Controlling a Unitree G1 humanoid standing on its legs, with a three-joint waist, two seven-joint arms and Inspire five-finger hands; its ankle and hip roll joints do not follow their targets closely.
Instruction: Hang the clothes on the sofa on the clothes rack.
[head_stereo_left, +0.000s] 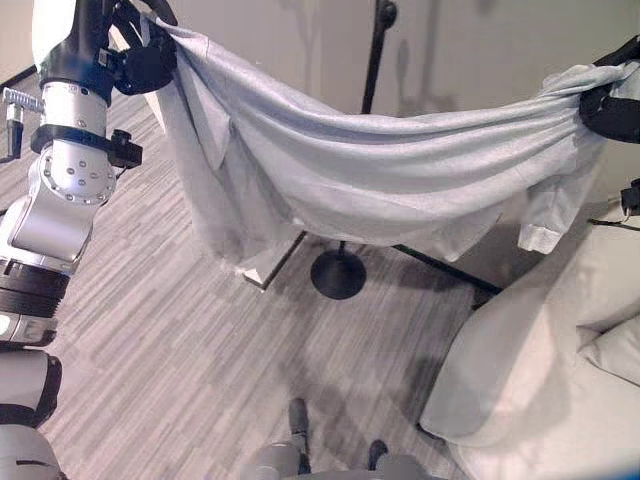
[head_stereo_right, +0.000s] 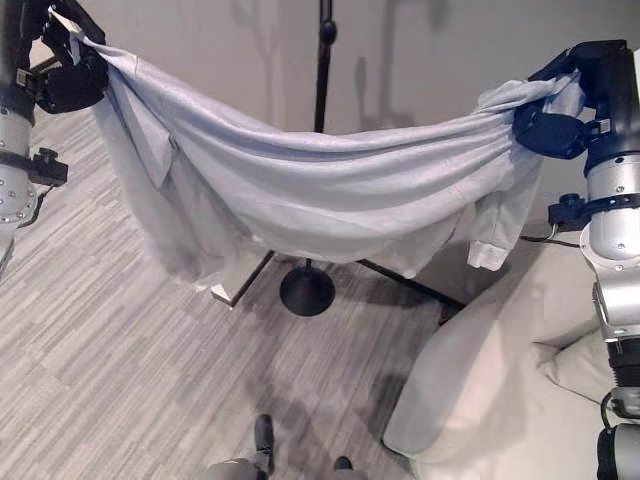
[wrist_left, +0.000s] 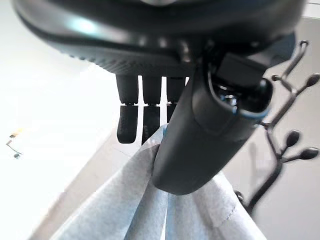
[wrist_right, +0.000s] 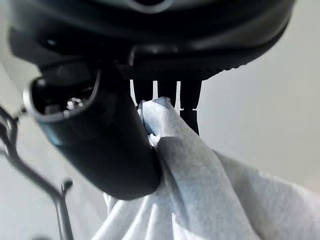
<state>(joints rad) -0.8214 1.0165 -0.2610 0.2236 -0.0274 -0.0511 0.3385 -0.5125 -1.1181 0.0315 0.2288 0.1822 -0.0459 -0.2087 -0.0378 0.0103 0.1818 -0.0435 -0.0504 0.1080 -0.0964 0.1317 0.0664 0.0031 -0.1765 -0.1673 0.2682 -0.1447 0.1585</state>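
The shirt (head_stereo_right: 320, 190) hangs in the air, stretched between both raised hands and sagging in a long curve across the middle, clear of the floor (head_stereo_left: 170, 330) and of the sofa (head_stereo_right: 500, 400) at about 4 o'clock. The left hand (head_stereo_left: 140, 55), up at 10 o'clock, has its fingers (wrist_left: 131, 115) and thumb clenched on one end of the cloth; the right hand (head_stereo_right: 555, 115), at 2 o'clock, pinches the other end between thumb and fingers (wrist_right: 187, 107), with a sleeve dangling below it.

The clothes rack (head_stereo_right: 323, 70) stands behind the shirt at 12 o'clock: a dark pole rising behind the cloth, its round base (head_stereo_right: 306, 291) on the floor under the sag. The left wrist view shows its knobbed hooks (wrist_left: 292, 137) near that hand.

The step in hand looks like carrying the shirt to the rack. To do it well, both grips should hold firm while the cloth goes up and forward, so the sagging middle clears the hooks rather than bunching against the pole. The span seems too slack to land neatly; drawing the hands a little apart, or leading one end onto a hook, would likely help. Neither hand should let go until a hook bears the weight, or the shirt may slide to the floor.
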